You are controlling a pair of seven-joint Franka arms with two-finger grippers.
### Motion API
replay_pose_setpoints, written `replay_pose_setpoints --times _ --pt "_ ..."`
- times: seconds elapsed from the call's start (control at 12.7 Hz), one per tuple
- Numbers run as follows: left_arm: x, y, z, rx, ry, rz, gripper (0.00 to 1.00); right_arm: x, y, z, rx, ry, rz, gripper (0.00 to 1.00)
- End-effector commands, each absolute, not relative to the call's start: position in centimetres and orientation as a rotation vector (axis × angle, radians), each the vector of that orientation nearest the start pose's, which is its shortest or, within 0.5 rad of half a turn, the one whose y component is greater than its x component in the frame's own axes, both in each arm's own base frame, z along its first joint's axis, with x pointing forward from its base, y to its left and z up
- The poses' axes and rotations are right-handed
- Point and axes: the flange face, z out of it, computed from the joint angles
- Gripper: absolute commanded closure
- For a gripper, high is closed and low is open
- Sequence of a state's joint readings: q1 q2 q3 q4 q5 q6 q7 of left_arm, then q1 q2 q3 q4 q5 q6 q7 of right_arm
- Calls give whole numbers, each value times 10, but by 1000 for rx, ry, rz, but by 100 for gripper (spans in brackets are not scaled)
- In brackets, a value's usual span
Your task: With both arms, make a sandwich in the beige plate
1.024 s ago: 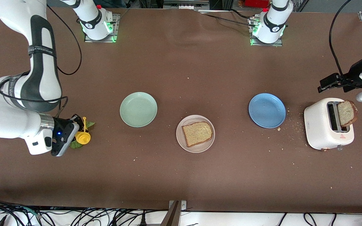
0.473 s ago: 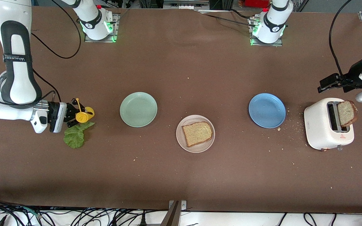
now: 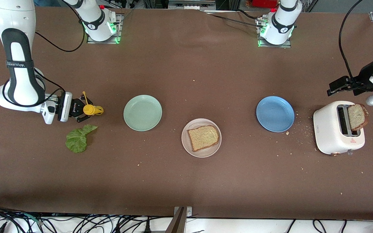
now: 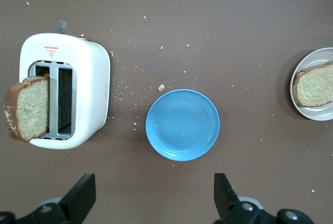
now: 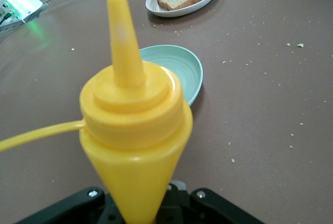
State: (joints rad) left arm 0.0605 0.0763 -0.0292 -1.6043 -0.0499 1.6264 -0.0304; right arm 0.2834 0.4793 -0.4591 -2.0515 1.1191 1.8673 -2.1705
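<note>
While one slice (image 3: 203, 138) lies flat on the beige plate (image 3: 186, 145), the right gripper (image 3: 82, 110) pinches a yellow bottle (image 3: 92, 110), held clear of the table at nine o'clock from the mint plate (image 3: 142, 113), presumably for saucing. Its nozzle points up and its base toward three o'clock. Lettuce (image 3: 77, 139) lies below. The left gripper (image 4: 151, 200) waits spread over the toaster (image 3: 330, 132), ready for the second slice (image 3: 356, 116).

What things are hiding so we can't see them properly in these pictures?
- Right gripper: right wrist view, its fingers are hidden under the yellow squeeze bottle it holds.
- Left gripper: cut off by the left wrist view's edge.
- Toast slice: its lower part sits hidden inside the toaster.
</note>
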Motion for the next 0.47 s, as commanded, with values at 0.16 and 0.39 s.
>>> replay_pose_setpoints --times 0.16,0.39 --pt "583 14 569 -3169 -69 75 0 540 -37 174 -1799 -1503 -741 100" --pt "583 14 569 -3169 -69 75 0 538 -39 163 -1802 -1499 -747 100"
